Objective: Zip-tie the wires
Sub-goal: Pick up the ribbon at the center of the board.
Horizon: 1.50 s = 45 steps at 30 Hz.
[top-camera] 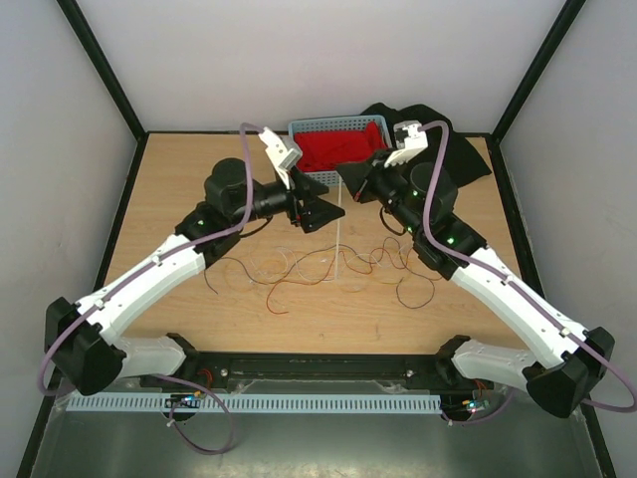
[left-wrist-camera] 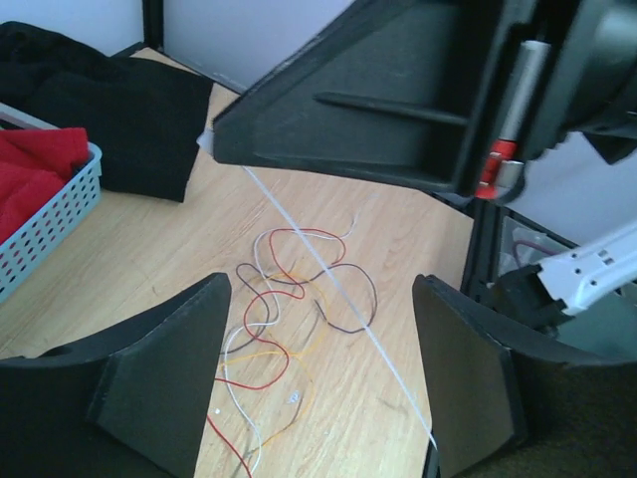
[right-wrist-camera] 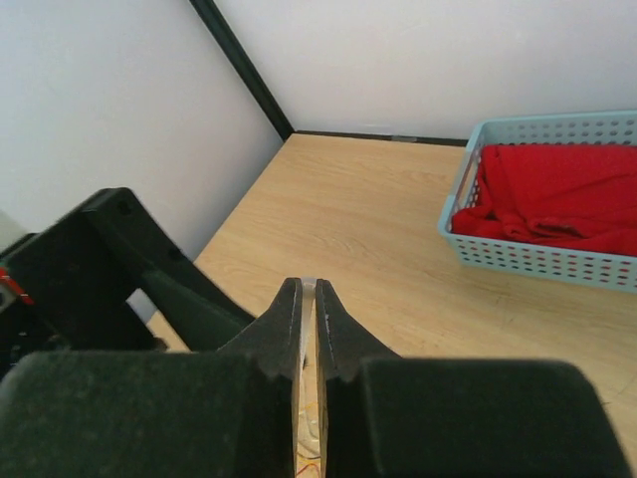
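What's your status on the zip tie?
Right gripper shut on the zip tie. Left gripper open, near the strip. Wires loose on table, untied. Nothing in the way.

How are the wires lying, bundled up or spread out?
Spread out. The wires lie in loose, separate curls on the table; the zip tie runs straight over them, not looped around.

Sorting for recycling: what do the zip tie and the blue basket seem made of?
The zip tie looks like whitish, semi-translucent plastic: a thin, straight, smooth strip. The basket looks like matte pale-blue moulded plastic: regular grid holes.
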Available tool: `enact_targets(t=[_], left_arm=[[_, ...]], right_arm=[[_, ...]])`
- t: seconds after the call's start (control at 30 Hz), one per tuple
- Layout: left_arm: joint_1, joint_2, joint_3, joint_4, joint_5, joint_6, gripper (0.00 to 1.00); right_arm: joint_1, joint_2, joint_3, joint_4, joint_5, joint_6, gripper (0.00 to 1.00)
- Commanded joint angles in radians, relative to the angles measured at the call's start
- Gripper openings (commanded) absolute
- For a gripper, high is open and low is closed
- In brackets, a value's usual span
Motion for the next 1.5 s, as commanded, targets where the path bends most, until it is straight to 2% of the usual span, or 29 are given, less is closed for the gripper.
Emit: enact_targets(t=[0.0, 0.13, 0.17, 0.37, 0.43, 0.6, 0.67, 0.7, 0.9, 1.03, 1.27, 1.47], left_arm=[[-0.045, 0.037, 0.032, 0.062, -0.139, 0.061, 0.73], [-0.073, 0.066, 0.037, 0.073, -0.180, 0.076, 0.62], [-0.079, 0.074, 0.037, 0.079, -0.183, 0.082, 0.57], [-0.092, 0.082, 0.036, 0.083, -0.178, 0.107, 0.00], [-0.093, 0.067, 0.023, 0.084, -0.195, 0.118, 0.00], [-0.095, -0.004, -0.043, 0.078, -0.282, 0.195, 0.00], [-0.095, -0.036, -0.060, 0.062, -0.311, 0.238, 0.00], [-0.094, -0.047, -0.064, 0.051, -0.328, 0.261, 0.00], [-0.104, -0.105, -0.068, -0.016, -0.379, 0.349, 0.00], [-0.129, -0.127, -0.065, -0.047, -0.440, 0.428, 0.00], [-0.172, -0.161, -0.066, -0.072, -0.525, 0.501, 0.00], [-0.173, -0.173, -0.061, -0.073, -0.454, 0.421, 0.00]], right_arm=[[0.003, -0.053, -0.039, 0.070, -0.027, 0.080, 0.00], [0.003, -0.072, -0.062, 0.086, -0.031, 0.103, 0.00], [0.003, -0.076, -0.067, 0.089, -0.032, 0.108, 0.01], [0.003, -0.097, -0.093, 0.097, 0.001, 0.104, 0.03], [0.003, -0.106, -0.101, 0.096, 0.020, 0.095, 0.08], [0.003, -0.149, -0.115, 0.072, 0.058, 0.055, 0.57], [0.003, -0.181, -0.124, 0.069, 0.066, 0.027, 0.70], [0.003, -0.199, -0.129, 0.069, 0.069, 0.013, 0.72], [0.004, -0.314, -0.185, 0.098, 0.074, -0.057, 0.76], [0.003, -0.329, -0.234, 0.194, -0.060, -0.095, 0.76], [0.003, -0.232, -0.233, 0.324, -0.293, -0.019, 0.74], [0.003, -0.133, -0.236, 0.453, -0.403, 0.070, 0.72]])
